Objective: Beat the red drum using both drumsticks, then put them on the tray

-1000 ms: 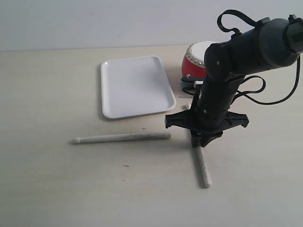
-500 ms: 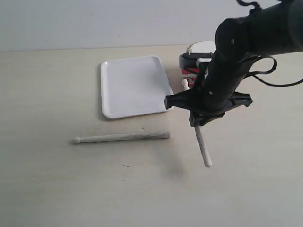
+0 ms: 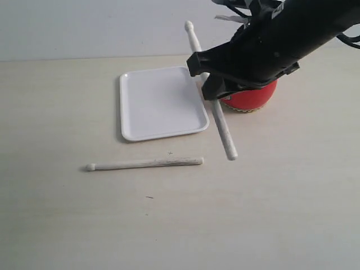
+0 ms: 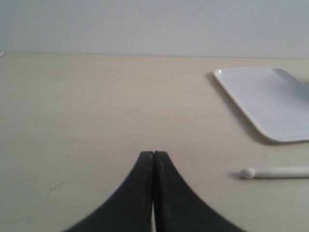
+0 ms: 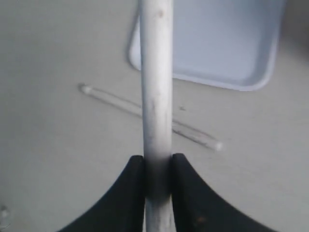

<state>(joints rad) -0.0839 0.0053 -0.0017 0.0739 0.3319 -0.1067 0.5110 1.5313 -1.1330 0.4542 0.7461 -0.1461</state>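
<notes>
Exterior view, lying drumstick (image 3: 145, 163): nearest of the things, flat on the table (image 3: 67, 225), just in front of the tray and not touching it.
Left pincer (image 4: 153, 155): jaws pressed together with nothing between them, low over the bare table and apart from this stick.
Held drumstick (image 3: 223, 128): in the air and tilted, with the rounded tip up and away.
Right pincer (image 5: 158, 160): closed around the shaft of the held drumstick – a firm hold, it seems.
Tray (image 3: 160, 104): white, with nothing on it.
Red drum (image 3: 251, 99): farthest, right of the tray, partly hidden by the right arm.
Step in hand: probably collecting the sticks – only one is taken up.
Next move: the left pincer must open, go down over the lying drumstick and close on its shaft before the drum is beaten.
</notes>
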